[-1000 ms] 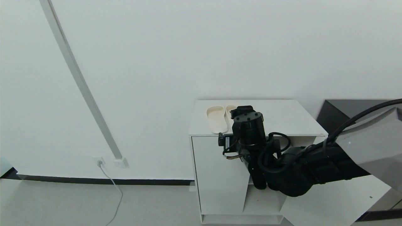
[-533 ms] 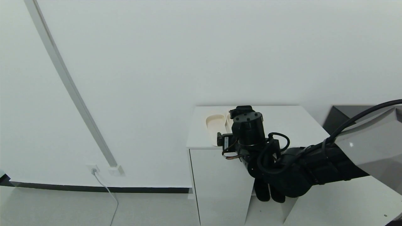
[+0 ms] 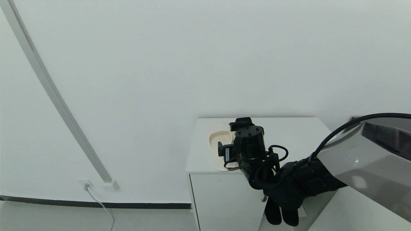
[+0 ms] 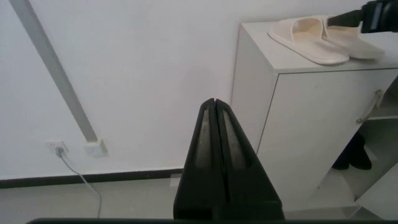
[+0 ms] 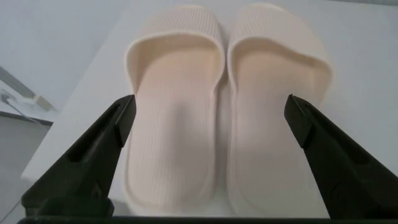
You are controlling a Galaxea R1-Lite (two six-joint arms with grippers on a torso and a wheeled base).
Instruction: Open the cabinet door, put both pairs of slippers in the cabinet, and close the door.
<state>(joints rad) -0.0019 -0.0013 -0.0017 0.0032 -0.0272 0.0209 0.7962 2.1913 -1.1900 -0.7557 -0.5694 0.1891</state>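
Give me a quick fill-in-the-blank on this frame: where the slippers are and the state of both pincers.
1. The cream slippers lie on ___ of the cabinet.
2. The right pincer, over the pair, is ___ (open or shut).
3. The left pincer, off to the side of the cabinet, is ___ (open or shut).

Missing words: top; open; shut.

The slippers are cream with fine ribbing, the cabinet plain white.
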